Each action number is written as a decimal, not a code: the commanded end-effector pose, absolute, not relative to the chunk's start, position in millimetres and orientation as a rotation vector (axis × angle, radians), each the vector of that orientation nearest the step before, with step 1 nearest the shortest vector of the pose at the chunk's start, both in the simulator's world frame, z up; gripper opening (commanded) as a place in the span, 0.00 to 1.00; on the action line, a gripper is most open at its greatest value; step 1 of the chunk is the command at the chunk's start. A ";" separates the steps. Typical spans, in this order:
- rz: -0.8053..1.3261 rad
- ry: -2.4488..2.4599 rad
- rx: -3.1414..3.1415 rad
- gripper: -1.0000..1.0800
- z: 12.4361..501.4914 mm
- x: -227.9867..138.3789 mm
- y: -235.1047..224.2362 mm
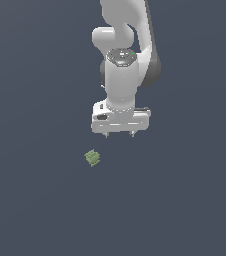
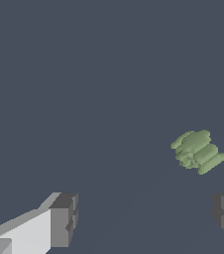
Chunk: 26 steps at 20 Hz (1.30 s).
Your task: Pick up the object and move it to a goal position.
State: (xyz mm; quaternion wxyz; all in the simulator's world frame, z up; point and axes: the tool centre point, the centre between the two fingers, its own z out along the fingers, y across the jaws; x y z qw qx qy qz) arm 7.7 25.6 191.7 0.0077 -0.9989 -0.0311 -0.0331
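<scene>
Arm position at this moment was as follows: the white Panda arm (image 1: 121, 65) descended from the upper edge of the exterior view, wrist pointed downward, with the gripper (image 1: 119, 134) suspended over the plain dark grey table (image 1: 35, 200). Jaws stood wide apart and held nothing. In the exterior view only two short dark fingertips (image 1: 132, 134) protruded beneath the white hand body. In the wrist view the two grey finger pads (image 2: 64, 218) appeared at opposite sides of the picture with bare table between them. The object (image 1: 92, 158), a small olive-green blocky piece with a ridged, lumpy surface, lay on the table, apart from the gripper. In the exterior view it sat lower in the picture than the fingertips and toward the exterior view's left of them, near the gripper but not touching it. In the wrist view the object (image 2: 198, 151) was clear of both pads and lay outside the gap between them, closer to one pad than to the other; its ridges ran as parallel bars along its length. Contact between the object and either finger was not shown in either view. How high the fingertips stood above the table could not be told from these views.
</scene>
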 end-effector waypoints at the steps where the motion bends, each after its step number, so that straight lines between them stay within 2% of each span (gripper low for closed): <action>1: -0.104 -0.097 -3.123 0.96 191.7 7.7 25.6; 11: -0.185 -0.125 -3.133 0.96 214.1 19.8 14.2; 26: -0.156 -0.251 -3.135 0.96 197.3 23.0 -0.3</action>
